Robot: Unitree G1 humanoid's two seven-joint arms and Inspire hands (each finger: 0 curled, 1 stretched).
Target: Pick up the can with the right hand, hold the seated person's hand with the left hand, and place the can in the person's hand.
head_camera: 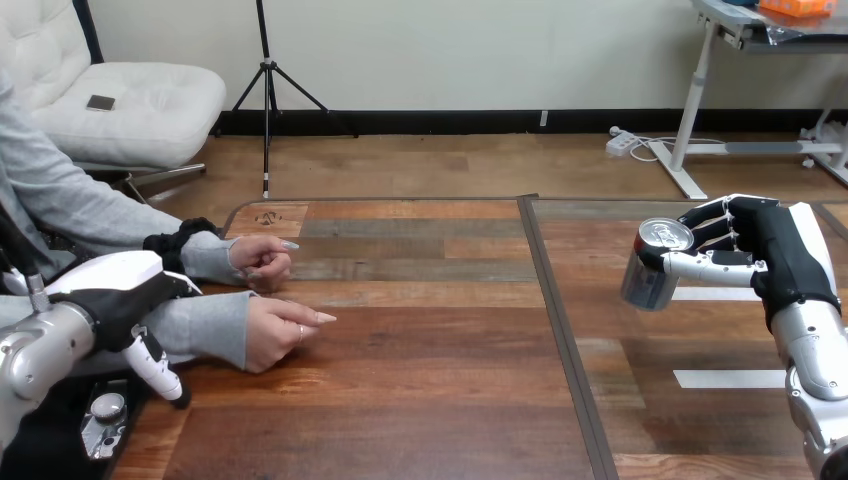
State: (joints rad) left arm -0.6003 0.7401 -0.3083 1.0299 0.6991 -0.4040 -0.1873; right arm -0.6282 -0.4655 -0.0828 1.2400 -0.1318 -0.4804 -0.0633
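Head view — can (655, 263) gripped in right robot hand (782, 250)

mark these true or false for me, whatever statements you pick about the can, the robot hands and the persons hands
1. The right hand is curled round the can. True.
2. The can lies in the person's hand. False: it is in the robot's right hand at the view's right, far from both of the person's hands.
3. The person's nearer hand and the person's farther hand both rest on the table at the view's left. True.
4. The left hand grips the person's nearer hand. False: it sits by the grey sleeve behind that hand, and nothing shows it curled round the hand.
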